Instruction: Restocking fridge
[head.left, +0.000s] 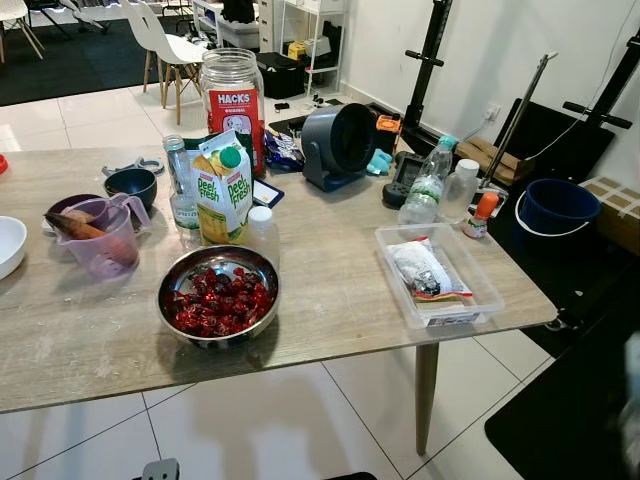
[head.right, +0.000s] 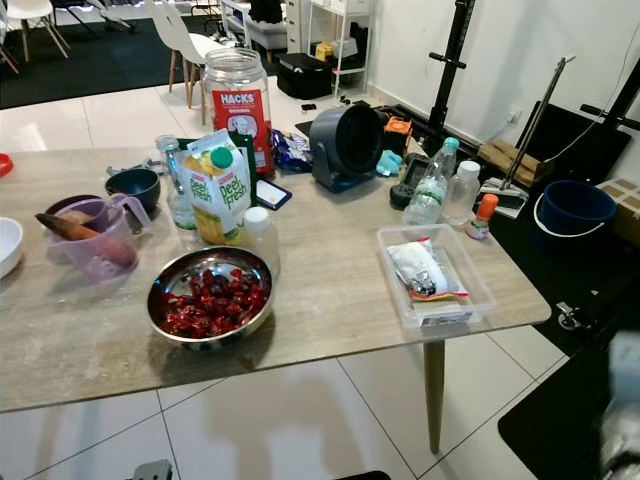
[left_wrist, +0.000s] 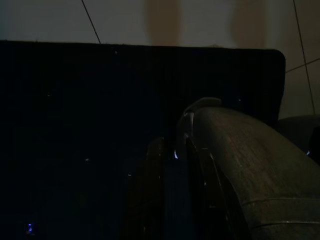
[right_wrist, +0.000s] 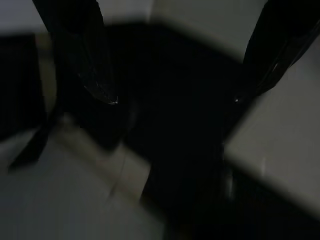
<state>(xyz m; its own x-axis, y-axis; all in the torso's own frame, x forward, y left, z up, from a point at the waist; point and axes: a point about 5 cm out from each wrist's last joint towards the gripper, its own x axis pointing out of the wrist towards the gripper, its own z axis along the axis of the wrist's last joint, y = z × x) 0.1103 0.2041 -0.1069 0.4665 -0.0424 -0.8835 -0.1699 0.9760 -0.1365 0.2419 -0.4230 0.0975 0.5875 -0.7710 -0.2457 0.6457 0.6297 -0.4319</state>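
Left arm hangs idle, right arm moves fast: right gripper (right_wrist: 175, 100) has fingers spread wide over dark floor; left gripper (left_wrist: 175, 165) too dark, can't tell finger state. Wooden table (head.left: 330, 300) carries juice carton (head.left: 224, 190) near middle, steel bowl of red-wrapped sweets at front edge, clear tray (head.left: 436, 274) w/ packets at right front corner.

Lived-in home, open dining and living area: pale wood-grain desk (head.left: 330, 300) on white floor tiles (head.left: 250, 420), white dining chairs (head.left: 165, 45) at 11 o'clock. Desk crowded with household food: metal bowl of red-wrapped sweets (head.left: 219, 293) at centre, juice carton (head.left: 224, 187) and big sweets jar (head.left: 232, 105) toward 12 o'clock, clear plastic tub (head.left: 438, 275) at 3 o'clock. A small desk fan (head.left: 340, 145) at 1 o'clock and a blue bucket (head.left: 557, 212) on the floor at 2 o'clock, beside a long-handled mop (head.left: 520, 115).
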